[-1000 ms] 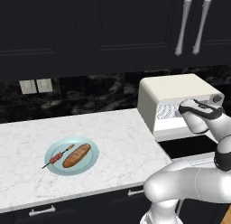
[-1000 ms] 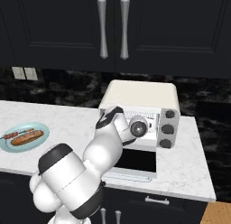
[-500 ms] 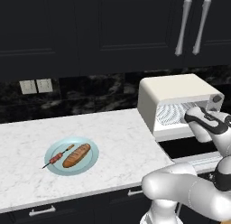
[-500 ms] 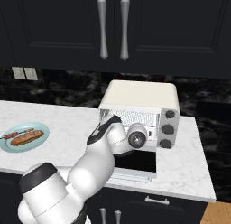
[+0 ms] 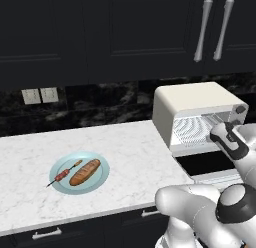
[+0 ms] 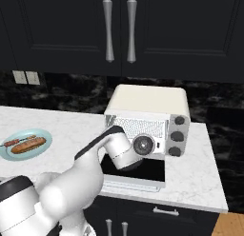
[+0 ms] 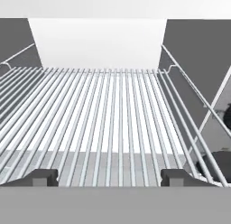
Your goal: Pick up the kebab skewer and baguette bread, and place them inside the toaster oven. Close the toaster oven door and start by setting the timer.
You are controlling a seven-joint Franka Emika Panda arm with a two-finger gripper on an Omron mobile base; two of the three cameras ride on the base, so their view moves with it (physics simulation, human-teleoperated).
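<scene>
- Our hand (image 7: 108, 177) is at the mouth of the cream-white boxy toaster oven (image 5: 199, 117), and its two small dark fingertips (image 7: 39, 176) are spread wide with nothing between them.
- We look straight in at the silver wire rack (image 7: 113, 123) inside the oven.
- The dark glass toaster oven door (image 6: 136, 171) hangs open, lying flat in front of the oven.
- The short golden-brown baguette bread (image 5: 85, 172) lies on a round pale blue plate (image 5: 60, 186) on the white marble counter (image 5: 125, 152), well apart from the oven.
- The thin kebab skewer with reddish meat chunks (image 5: 64, 173) lies on the same plate, just beside the bread.
</scene>
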